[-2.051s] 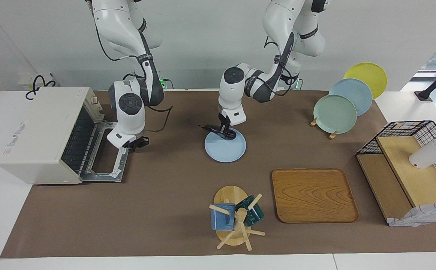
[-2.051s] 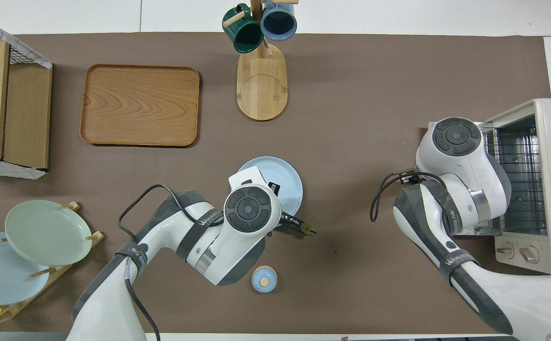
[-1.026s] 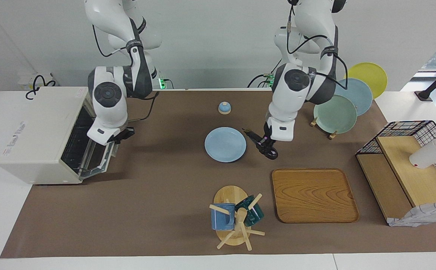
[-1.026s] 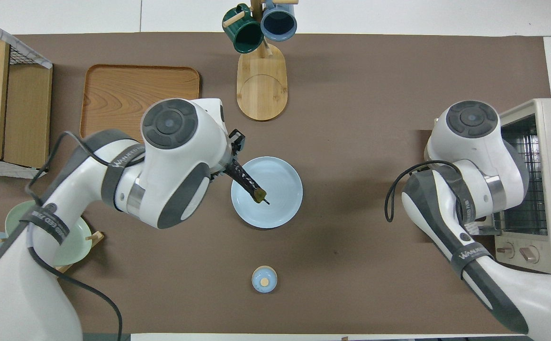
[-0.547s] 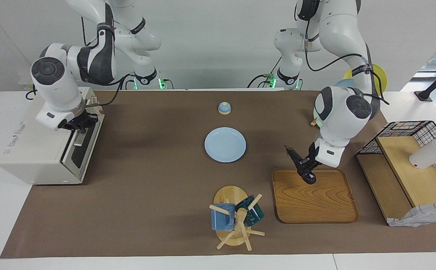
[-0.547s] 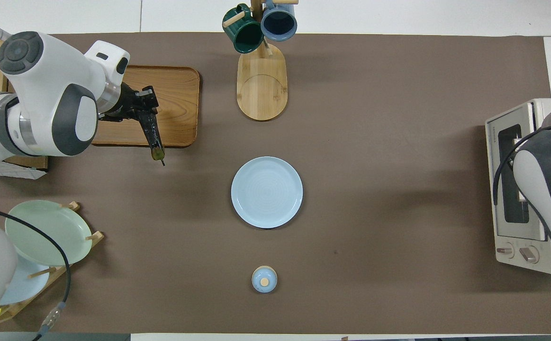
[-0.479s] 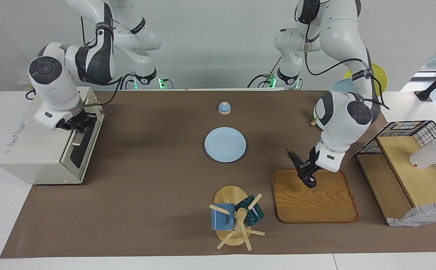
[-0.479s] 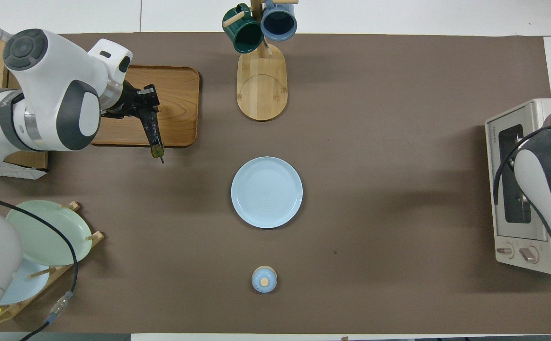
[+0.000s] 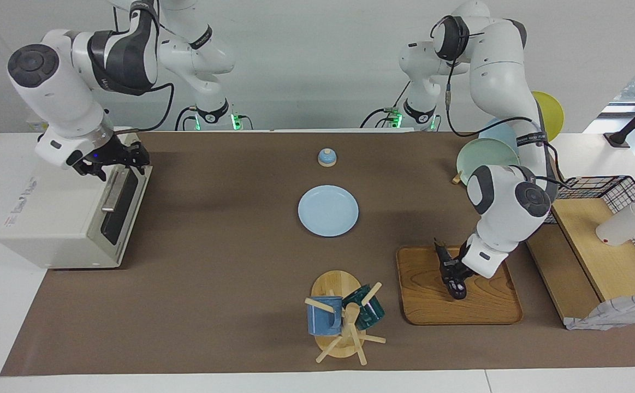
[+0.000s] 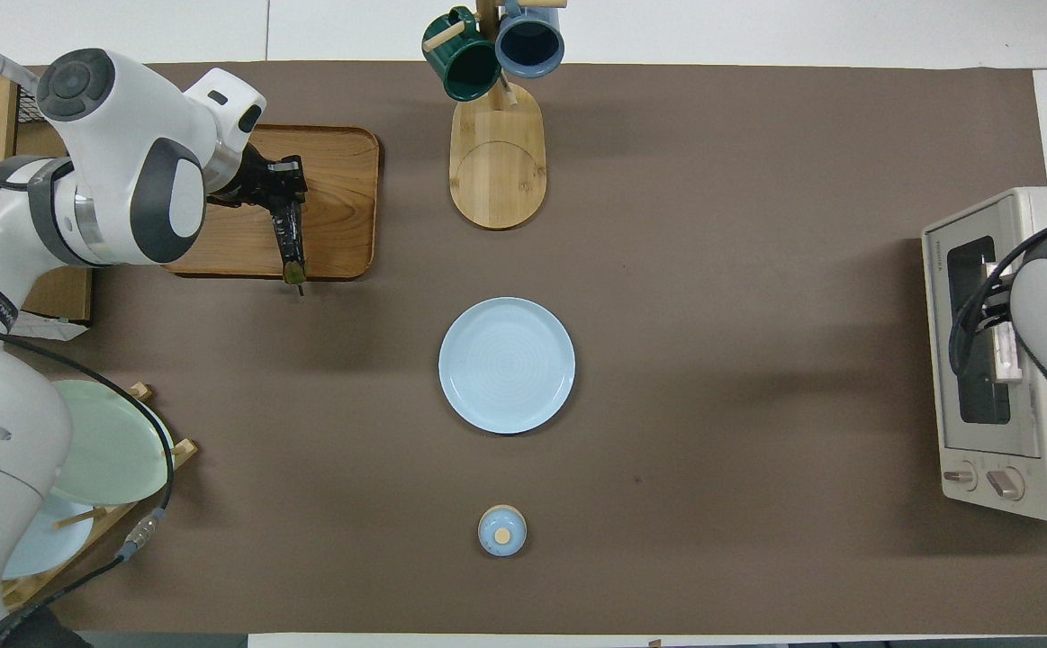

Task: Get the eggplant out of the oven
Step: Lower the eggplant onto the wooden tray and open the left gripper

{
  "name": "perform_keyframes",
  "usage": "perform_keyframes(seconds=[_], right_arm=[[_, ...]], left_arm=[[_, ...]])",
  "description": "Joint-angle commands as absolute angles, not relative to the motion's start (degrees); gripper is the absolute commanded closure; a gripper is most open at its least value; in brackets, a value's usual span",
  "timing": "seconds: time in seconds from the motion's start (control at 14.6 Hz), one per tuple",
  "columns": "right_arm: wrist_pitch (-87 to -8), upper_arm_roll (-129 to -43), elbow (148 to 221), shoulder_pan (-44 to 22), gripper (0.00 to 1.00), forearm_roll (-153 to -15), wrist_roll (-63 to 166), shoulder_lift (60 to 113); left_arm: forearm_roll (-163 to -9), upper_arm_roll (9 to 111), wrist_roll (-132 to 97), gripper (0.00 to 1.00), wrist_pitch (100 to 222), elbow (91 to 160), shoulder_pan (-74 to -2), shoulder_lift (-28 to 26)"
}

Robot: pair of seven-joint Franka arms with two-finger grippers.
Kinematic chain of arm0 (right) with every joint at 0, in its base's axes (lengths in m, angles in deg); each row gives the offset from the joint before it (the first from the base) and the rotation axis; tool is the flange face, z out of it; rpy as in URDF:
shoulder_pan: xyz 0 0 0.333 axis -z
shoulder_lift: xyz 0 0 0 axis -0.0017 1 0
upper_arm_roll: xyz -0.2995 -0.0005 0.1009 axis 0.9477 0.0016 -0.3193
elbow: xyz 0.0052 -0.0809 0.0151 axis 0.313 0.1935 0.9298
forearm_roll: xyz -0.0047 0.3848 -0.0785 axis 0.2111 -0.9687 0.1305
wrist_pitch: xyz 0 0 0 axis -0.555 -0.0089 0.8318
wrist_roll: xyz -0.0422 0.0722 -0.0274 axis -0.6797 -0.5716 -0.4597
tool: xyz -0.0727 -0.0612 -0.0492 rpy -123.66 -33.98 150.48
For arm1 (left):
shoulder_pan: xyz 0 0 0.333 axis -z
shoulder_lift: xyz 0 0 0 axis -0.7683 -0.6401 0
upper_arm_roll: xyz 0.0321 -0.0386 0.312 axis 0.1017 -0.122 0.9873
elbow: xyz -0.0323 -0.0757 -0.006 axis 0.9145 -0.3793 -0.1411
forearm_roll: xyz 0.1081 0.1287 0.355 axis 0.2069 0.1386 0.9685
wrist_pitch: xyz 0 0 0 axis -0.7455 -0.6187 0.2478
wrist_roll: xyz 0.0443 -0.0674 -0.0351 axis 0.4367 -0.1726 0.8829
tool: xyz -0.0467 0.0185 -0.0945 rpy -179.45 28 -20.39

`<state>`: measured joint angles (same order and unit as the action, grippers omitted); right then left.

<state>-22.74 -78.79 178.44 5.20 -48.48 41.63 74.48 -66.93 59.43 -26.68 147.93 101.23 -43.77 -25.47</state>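
Now the left tool pinches the slim glossy eggplant over the wooden tray.

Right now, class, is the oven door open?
No. In the facing view the oven has its door shut, the dark glass window and bar handle upright against its front.

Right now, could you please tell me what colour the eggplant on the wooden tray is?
Glossy dark purple-black eggplant, with a greenish stem end; clearest in the overhead view.
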Motion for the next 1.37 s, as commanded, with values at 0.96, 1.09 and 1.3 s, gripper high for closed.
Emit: perform_keyframes(seconds=[0.96, 1.09, 1.3], right_arm=[[-19.18, -76.85, 179.76, 2.73, 0.0, -50.73, 45.98, 67.6], [-19.1, -76.94, 179.15, 2.65, 0.0, -50.81, 46.07, 67.95], [-19.27, -76.94, 178.62, 2.73, 0.0, -50.81, 46.33, 67.78]], left_arm=[[-66.63, 59.29, -28.68, 0.0, 139.68, 101.89, -45.97, -17.25], [-66.11, 59.55, -28.41, 0.0, 133.62, 101.8, -46.33, -12.68], [-62.61, 60.34, -27.27, 0.0, 127.81, 101.63, -45.63, -6.44]])
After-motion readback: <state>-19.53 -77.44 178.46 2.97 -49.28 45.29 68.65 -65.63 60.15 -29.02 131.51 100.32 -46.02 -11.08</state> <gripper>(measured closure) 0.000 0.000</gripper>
